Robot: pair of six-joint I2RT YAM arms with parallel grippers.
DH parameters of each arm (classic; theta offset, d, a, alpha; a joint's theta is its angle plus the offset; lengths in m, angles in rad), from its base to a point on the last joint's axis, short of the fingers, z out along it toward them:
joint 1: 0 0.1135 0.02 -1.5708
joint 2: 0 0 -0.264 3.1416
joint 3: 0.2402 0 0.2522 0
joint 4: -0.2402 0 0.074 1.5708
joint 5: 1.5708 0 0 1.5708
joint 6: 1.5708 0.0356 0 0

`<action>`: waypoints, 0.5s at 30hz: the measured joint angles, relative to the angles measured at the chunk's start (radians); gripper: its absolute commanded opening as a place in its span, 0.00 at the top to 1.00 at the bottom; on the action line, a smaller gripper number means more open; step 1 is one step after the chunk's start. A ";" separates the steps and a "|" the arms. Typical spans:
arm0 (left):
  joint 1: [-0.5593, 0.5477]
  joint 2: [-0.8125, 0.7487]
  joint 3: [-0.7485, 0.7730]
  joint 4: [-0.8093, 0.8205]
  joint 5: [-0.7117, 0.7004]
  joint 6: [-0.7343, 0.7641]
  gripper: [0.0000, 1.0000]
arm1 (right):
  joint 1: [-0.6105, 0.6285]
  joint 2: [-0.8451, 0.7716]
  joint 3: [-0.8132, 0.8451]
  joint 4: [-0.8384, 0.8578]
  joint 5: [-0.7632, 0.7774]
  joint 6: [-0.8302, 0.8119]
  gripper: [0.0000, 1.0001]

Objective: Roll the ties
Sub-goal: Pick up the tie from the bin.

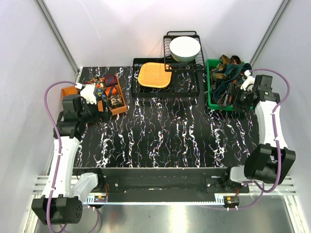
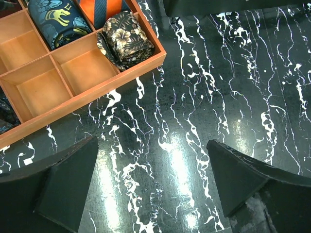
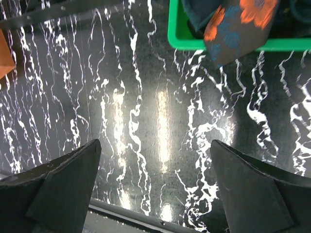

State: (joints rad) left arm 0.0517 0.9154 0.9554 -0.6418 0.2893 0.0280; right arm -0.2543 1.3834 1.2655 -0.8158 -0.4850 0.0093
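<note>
- We see the left gripper hanging over the black, white-veined table on the left side. Its fingers are spread wide with nothing between them.
- Just beyond it, at the far left, sits the orange divided box, with its near corner close to the gripper but not touching it.
- Finished ties lie in the box's farther compartments. We make out a floral roll nearest the corner, a navy roll with a yellow-green pattern beside it, and an orange roll with a navy stripe behind.
- The right gripper hangs over the table on the right side, just on the near side of the green bin. Its fingers also stand wide apart and hold nothing.
- The bin holds a loose heap of unrolled ties.
- One dark tie with orange and teal blotches droops over the bin's near rim. We cannot tell whether its tip touches the table.
- At the far middle, a black wire tray carries the orange woven mat.
- Behind the tray, a white bowl sits in a black wire rack.
</note>
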 measured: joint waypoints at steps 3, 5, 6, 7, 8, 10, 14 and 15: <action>0.000 0.010 0.001 -0.002 0.000 0.018 0.01 | 0.000 0.030 0.055 -0.012 0.018 0.001 0.00; 0.000 0.021 0.009 -0.011 0.000 0.032 0.01 | 0.000 0.075 0.123 -0.018 0.032 0.006 0.00; 0.000 0.030 0.016 -0.015 0.000 0.036 0.01 | 0.000 0.098 0.157 -0.019 0.038 0.009 0.00; 0.000 0.041 0.027 -0.018 0.000 0.042 0.01 | -0.002 0.130 0.202 -0.020 0.045 0.013 0.00; 0.000 0.055 0.042 -0.018 0.000 0.047 0.01 | -0.002 0.164 0.248 -0.021 0.051 0.018 0.00; 0.000 0.085 0.074 -0.016 0.003 0.050 0.01 | -0.005 0.237 0.352 -0.022 0.058 0.027 0.00; 0.000 0.144 0.133 -0.006 0.017 0.050 0.01 | -0.016 0.376 0.541 -0.019 0.083 0.053 0.00; 0.001 0.154 0.138 0.005 0.021 0.049 0.01 | -0.018 0.411 0.586 -0.017 0.093 0.061 0.00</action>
State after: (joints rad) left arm 0.0525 1.0695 1.0939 -0.6373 0.3107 0.0772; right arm -0.2726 1.7943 1.8511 -0.8326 -0.3923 0.0700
